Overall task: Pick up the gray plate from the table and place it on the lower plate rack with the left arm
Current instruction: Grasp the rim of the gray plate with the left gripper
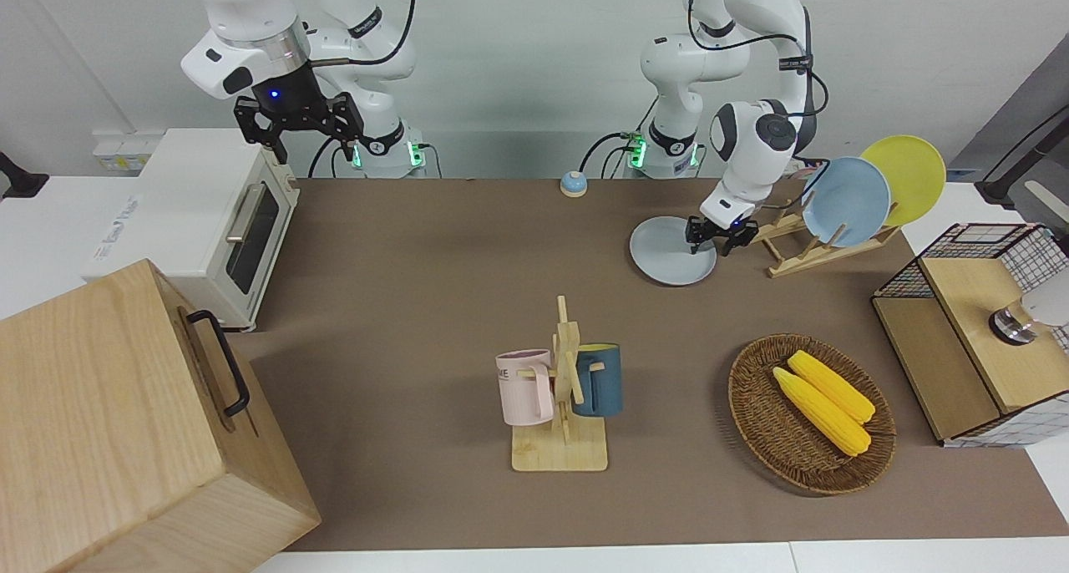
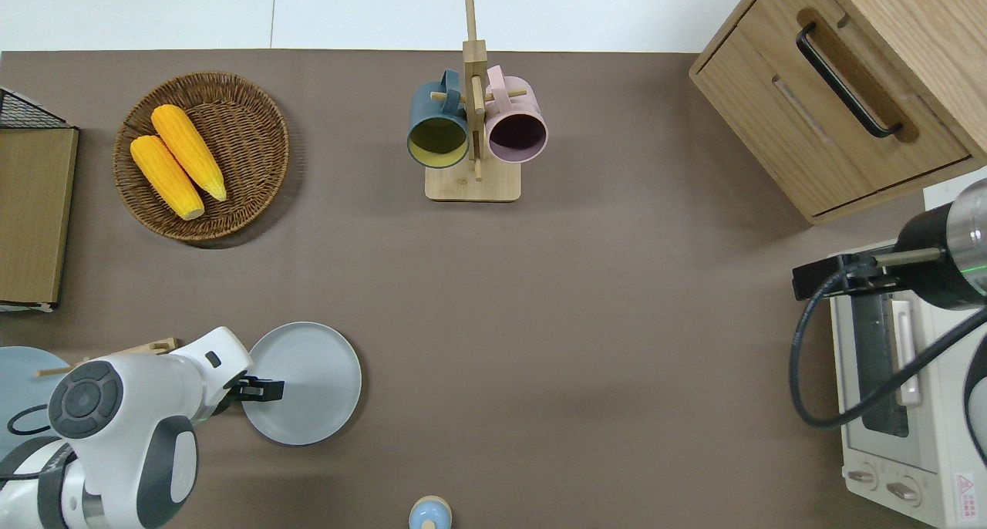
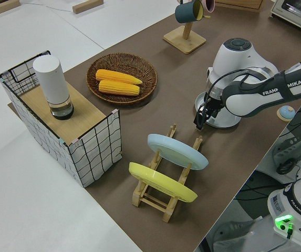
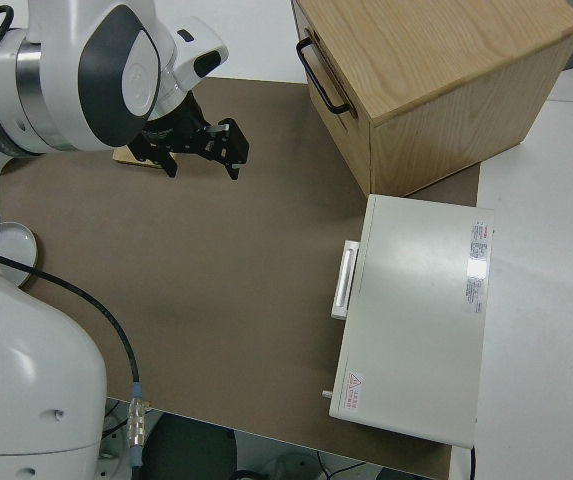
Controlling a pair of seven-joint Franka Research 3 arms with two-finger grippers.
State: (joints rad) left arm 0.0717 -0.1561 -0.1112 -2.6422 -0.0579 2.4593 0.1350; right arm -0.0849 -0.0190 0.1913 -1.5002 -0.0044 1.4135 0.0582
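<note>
While gray plate point(image 2: 304, 382) lies flat on table point(image 2: 540, 282), left gripper point(image 2: 262, 390) sits low at plate's 9 o'clock rim. Jaws: cannot tell. Pinch rim deep, lift slow, tilt toward lower plate rack point(image 1: 802, 251). Right arm parked.

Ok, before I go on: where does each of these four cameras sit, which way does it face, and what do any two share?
Front: across the table, facing the robots; both arms show, left gripper at the gray plate.
Overhead: straight down; left gripper over the plate's rim, right arm parked.
Left side: raised at the left arm's table end, looking along it past the lower plate rack; left arm shows.
Right side: above the right arm; right gripper open.
Shared: front and overhead both show the wicker basket.
</note>
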